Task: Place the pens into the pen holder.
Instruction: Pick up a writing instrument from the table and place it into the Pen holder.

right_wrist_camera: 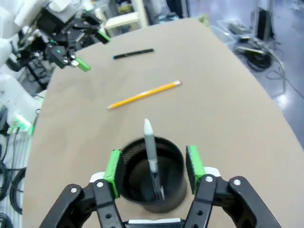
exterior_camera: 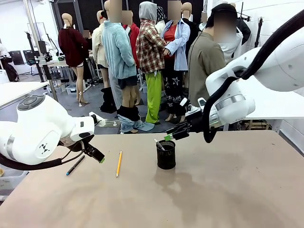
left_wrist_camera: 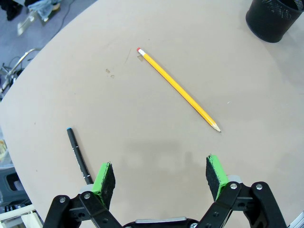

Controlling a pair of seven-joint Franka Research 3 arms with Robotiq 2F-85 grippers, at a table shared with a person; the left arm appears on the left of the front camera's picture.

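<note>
Table: tan top (exterior_camera: 228, 190), carrying the pen holder near the middle and a loose pen and pencil toward the robot's left.
Right arm: (exterior_camera: 280, 61) reaching in from the right, ending just above the pen holder.
Left arm: (exterior_camera: 38, 128) low over the table's left part.
Right jaws: parted, holding nothing, with green pads (right_wrist_camera: 114, 172) either side of the white pen and a gap showing on both sides.
Left jaws: spread wide and empty, with one pad (left_wrist_camera: 103, 183) just beside the black pen.
Pen holder: (exterior_camera: 166, 155) upright black mesh cup, directly under the right jaws.
Pencil: (exterior_camera: 118, 164) flat on the table, between black pen and pen holder, apart from both.
Black pen: (exterior_camera: 75, 165) flat on the table, blue end pointing away from the left jaws.
White pen: (right_wrist_camera: 150, 147) standing inside the pen holder, leaning, top poking above the rim.
Step in hand, judged: release of the white pen.
Doing it well: open fully first, then rise straight up along the pen's line, with no sideways drift.
Risk: a pad catching the pen's top and dragging it out, or nudging the light cup over.
</note>
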